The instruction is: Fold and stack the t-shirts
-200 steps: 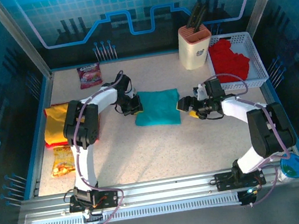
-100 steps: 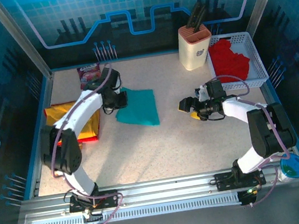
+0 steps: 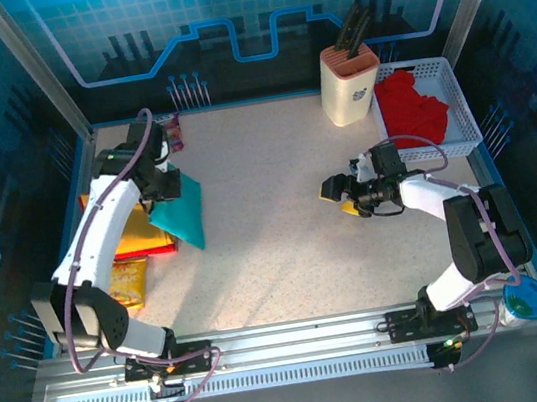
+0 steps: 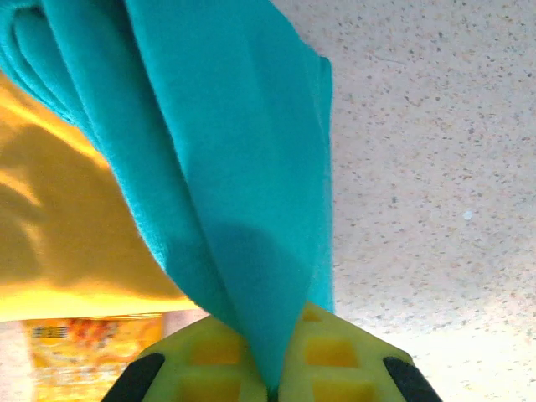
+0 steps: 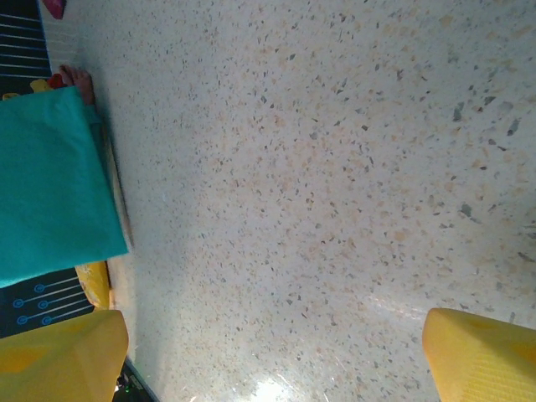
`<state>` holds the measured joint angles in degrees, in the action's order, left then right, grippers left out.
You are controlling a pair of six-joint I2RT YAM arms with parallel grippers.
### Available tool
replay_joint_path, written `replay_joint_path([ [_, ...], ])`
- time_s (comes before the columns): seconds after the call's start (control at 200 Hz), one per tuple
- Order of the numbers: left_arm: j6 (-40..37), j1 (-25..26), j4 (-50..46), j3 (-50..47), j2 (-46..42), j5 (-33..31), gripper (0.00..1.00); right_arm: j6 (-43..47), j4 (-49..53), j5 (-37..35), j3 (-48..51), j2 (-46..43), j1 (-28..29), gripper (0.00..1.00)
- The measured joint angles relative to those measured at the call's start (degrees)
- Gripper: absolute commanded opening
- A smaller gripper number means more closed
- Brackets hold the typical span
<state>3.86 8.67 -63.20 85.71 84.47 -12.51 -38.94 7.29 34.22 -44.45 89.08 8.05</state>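
left gripper [image 3: 167,183] clamped on the folded teal t-shirt [image 3: 181,210], which hangs from its jaws. within the last second the arm has swung the shirt from mid-table, near the right gripper [image 3: 334,189], to just above the yellow t-shirt [image 3: 139,242]. right gripper spread wide, holding nothing, over bare table [image 3: 286,249]. judged: stacking step, release pending. red t-shirts [image 3: 410,107] lie in the basket [image 3: 466,111] beyond the right gripper.

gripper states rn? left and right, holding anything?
Left gripper: shut on the teal t-shirt.
Right gripper: open, holding nothing.
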Motion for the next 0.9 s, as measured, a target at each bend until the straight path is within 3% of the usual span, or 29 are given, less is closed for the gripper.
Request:
replay_joint_path([
  [0.525,-7.3,-3.76,-6.75,11.23,-0.87,-5.29,0.0,0.02,2.78,1.22,-4.13,1.86,0.0,0.91],
  [0.896,-8.39,-7.08,-6.6,10.45,-0.83,-5.92,0.0,0.04,3.87,1.22,-4.33,2.08,0.0,0.91],
])
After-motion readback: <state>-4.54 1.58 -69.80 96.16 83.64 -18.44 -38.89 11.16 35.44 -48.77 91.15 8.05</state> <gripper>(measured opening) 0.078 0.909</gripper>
